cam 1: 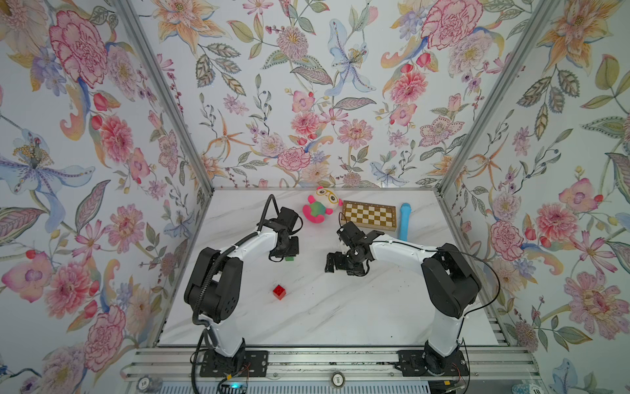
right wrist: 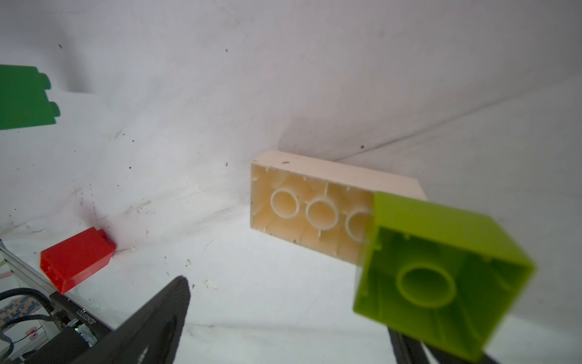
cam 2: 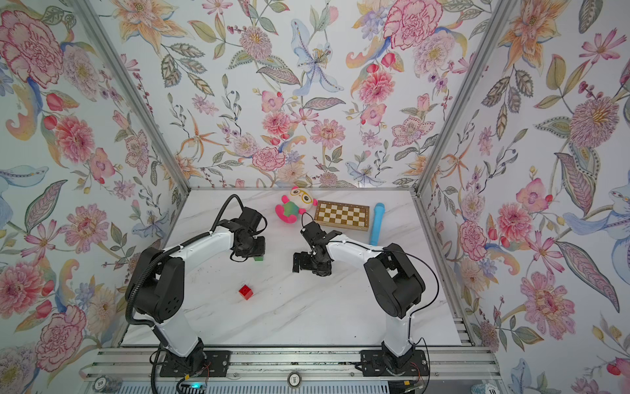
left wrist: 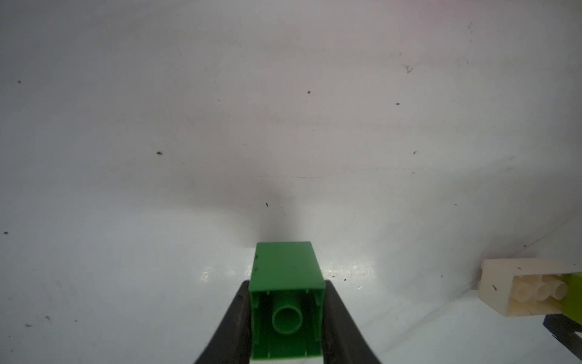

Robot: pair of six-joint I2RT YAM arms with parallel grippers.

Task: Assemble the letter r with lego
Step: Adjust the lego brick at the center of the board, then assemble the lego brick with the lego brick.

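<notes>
Left wrist view shows my left gripper (left wrist: 286, 285) pinching the dark green brick (left wrist: 285, 268). The white brick (right wrist: 315, 176), with the lime brick (right wrist: 441, 252) joined on, lies on the table (right wrist: 283, 78) by my right gripper (cam 1: 333, 262), whose jaws stand spread. Not held, this pair can slide away when I press the green one on.

Lime brick (right wrist: 441, 277) overlapping cream-white brick (right wrist: 315, 201); red brick (right wrist: 77, 258) well apart.

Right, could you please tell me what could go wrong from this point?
1. The left gripper pinches the dark green brick only at its hollow end, so it may pivot or slip when pressed.
2. The right gripper is open, so the white brick with the lime brick at one end lies unheld and could slide away under a push.
</notes>
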